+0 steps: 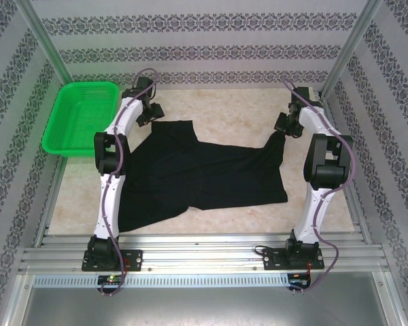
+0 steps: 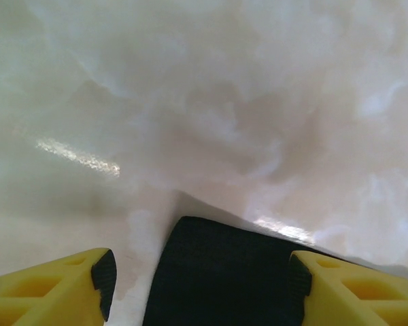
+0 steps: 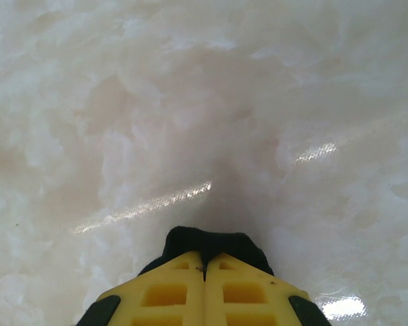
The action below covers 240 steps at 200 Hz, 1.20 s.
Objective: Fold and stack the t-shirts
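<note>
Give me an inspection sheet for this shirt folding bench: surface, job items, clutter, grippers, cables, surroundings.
Surface: pale marbled table, glossy, nothing spilled.
Job's things: one black t-shirt, spread out, rumpled, not folded.
Clutter: green basket at the far left corner, empty.
Grippers: left gripper open, cloth edge between its fingers; right gripper shut on a t-shirt corner.
Cables: purple cables run along both arms.
Surroundings: patterned walls, metal frame posts.
</note>
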### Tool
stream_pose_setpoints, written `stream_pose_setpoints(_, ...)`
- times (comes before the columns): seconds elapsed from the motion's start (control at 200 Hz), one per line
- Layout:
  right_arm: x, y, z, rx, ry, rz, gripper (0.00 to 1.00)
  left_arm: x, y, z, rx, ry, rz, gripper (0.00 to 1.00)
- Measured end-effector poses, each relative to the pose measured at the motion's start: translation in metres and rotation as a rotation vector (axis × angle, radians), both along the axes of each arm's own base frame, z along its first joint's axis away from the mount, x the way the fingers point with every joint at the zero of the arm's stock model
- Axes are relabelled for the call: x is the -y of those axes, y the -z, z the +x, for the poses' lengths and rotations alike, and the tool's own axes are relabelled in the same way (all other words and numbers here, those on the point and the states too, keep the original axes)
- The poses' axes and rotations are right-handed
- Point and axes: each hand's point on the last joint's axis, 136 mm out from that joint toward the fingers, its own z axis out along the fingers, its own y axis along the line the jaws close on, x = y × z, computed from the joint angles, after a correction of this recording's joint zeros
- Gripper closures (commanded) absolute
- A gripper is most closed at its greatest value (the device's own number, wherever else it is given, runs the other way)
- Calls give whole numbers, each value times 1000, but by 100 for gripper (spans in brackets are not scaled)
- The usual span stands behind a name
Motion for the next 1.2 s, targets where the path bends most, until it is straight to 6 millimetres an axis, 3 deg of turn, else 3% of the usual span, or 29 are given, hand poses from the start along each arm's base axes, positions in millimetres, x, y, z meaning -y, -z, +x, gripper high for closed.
stream_pose_setpoints(0.145, -1, 2, 0, -5, -3, 5, 100, 0, 13, -4, -33, 1, 3, 37)
stream_pose_setpoints(0.45, -1, 4, -3, -17, -14, 2, 100, -1, 17, 0, -31, 5, 11, 50)
stream_pose_setpoints(0.679, -1, 6, -5, -26, -23, 0, 100, -5, 18, 5, -24, 14, 38, 74)
stream_pose_setpoints(0.894, -2, 10, -9, -38, -23, 1, 100, 0, 19, 8, -12, 44, 21, 88)
stream_pose_setpoints(1.004, -2, 12, -11, -45, -23, 2, 100, 3, 18, 9, -8, 63, 11, 100)
stream_pose_setpoints(1.199, -2, 13, -12, -48, -23, 3, 100, 4, 17, 11, 4, 79, 6, 100)
